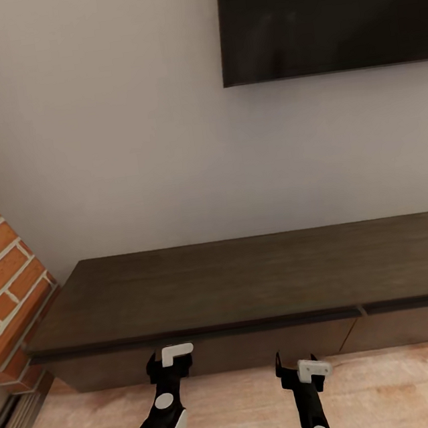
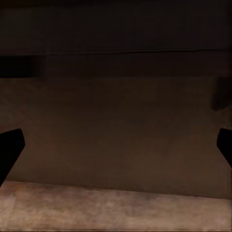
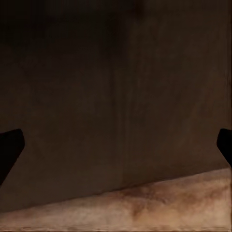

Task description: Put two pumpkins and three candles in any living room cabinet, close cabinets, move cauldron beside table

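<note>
The cabinet (image 1: 249,277) is a long, low dark-brown unit against the wall, and both of its drawer fronts sit flush under the flat top. My left gripper (image 1: 167,363) hovers low in front of the left drawer front (image 1: 219,354), open with nothing between its fingers. My right gripper (image 1: 296,367) hangs a little further back from the same front, also open and empty. In the left wrist view the drawer front (image 2: 116,121) spreads between the left gripper's (image 2: 116,150) wide-set fingertips. The right gripper (image 3: 116,150) faces dark wood (image 3: 96,96) above the floor. Pumpkins, candles, cauldron and table are out of view.
A dark television (image 1: 323,14) hangs on the pale wall above the cabinet's right half. A red brick wall (image 1: 7,282) juts out at the cabinet's left end. Light wooden floor (image 1: 399,385) lies in front of the cabinet around both arms.
</note>
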`<state>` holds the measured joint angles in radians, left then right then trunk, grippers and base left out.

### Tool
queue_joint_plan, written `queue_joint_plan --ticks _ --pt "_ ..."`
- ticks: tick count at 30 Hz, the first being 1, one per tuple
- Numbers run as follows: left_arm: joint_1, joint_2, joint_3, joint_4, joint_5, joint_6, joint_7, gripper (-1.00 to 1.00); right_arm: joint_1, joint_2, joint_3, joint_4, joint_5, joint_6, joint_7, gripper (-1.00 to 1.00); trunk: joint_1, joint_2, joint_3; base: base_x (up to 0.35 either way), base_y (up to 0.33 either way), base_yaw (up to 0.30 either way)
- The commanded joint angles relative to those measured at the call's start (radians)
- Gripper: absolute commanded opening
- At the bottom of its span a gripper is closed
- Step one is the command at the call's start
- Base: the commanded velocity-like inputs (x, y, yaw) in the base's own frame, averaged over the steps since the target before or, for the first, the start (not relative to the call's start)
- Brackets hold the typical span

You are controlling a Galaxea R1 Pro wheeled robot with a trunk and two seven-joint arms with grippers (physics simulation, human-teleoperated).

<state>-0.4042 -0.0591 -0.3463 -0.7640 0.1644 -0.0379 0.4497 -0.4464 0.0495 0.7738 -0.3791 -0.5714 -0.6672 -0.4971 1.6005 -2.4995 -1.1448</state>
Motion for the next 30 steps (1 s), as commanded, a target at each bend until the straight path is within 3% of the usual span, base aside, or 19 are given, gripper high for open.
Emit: queue_joint_plan --ticks 1,20,22,24,25,26,28,30 --pt "-0.001 0.001 -0.005 0.0 0.01 -0.004 0.007 1.0 -0.001 0.0 0.008 0.0 -0.005 -0.003 -0.008 1.0 -0.001 0.0 -0.001 -0.245 0.0 0.0" --pt "-0.001 0.0 -0.004 -0.027 0.011 0.018 0.009 1.0 -0.001 0.0 0.001 -0.005 -0.009 0.034 -0.004 1.0 -0.001 0.0 -0.001 -0.33 0.0 0.0" --pt "-0.001 0.002 -0.003 -0.061 0.016 0.075 0.009 1.0 -0.001 0.0 0.0 -0.011 -0.011 0.082 0.011 1.0 -0.001 0.0 -0.001 -0.336 0.0 0.0" --pt "0.0 0.002 0.002 -0.123 0.024 0.241 0.007 1.0 -0.001 0.0 -0.007 -0.016 -0.028 0.169 0.066 1.0 -0.001 0.0 -0.001 -0.335 0.0 0.0" --pt "0.0 0.001 0.006 -0.159 0.035 0.337 0.007 1.0 -0.001 0.0 -0.018 -0.019 -0.057 0.218 0.113 1.0 -0.001 0.0 -0.001 -0.213 0.0 0.0" --pt "0.001 0.001 0.009 -0.186 0.046 0.388 0.006 1.0 -0.001 0.0 -0.029 -0.023 -0.082 0.244 0.15 1.0 -0.001 0.0 -0.001 -0.136 0.0 0.0" --pt "0.001 0.003 0.011 -0.229 0.073 0.447 0.007 1.0 -0.001 -0.001 -0.05 -0.035 -0.126 0.277 0.217 1.0 -0.001 0.0 -0.001 -0.089 0.0 0.0" --pt "0.002 0.003 0.013 -0.265 0.127 0.52 0.007 1.0 -0.001 -0.002 -0.079 -0.056 -0.189 0.329 0.327 1.0 -0.001 0.0 -0.001 -0.037 0.0 0.0"
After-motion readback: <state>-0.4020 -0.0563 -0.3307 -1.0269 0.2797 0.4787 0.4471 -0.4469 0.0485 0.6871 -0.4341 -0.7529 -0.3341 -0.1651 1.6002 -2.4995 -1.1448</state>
